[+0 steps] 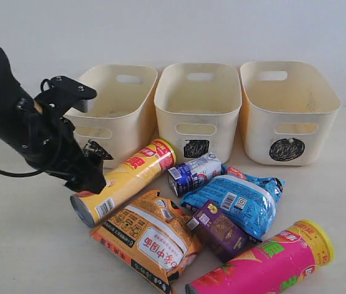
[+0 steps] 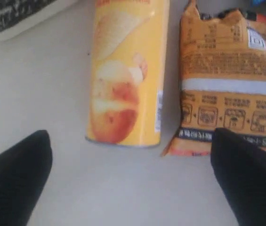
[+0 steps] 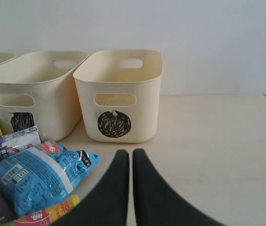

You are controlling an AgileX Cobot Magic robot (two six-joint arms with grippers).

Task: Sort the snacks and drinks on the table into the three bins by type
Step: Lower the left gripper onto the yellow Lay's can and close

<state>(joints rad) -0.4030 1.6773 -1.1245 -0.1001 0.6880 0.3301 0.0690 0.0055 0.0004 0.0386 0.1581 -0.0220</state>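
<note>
Left jaws spread wide over base end of yellow chip tube, nothing gripped, right jaws clenched empty

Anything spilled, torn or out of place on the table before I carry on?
Nothing is spilled or visibly torn. The yellow tube and pink tube lie on their sides, not upright, and the blue bag rests against the purple carton in a crowded heap in front of the bins.

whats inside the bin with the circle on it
The circle bin shows only bare cream inner walls, nothing poking above its rim. Its floor is hidden behind the front wall.
</note>
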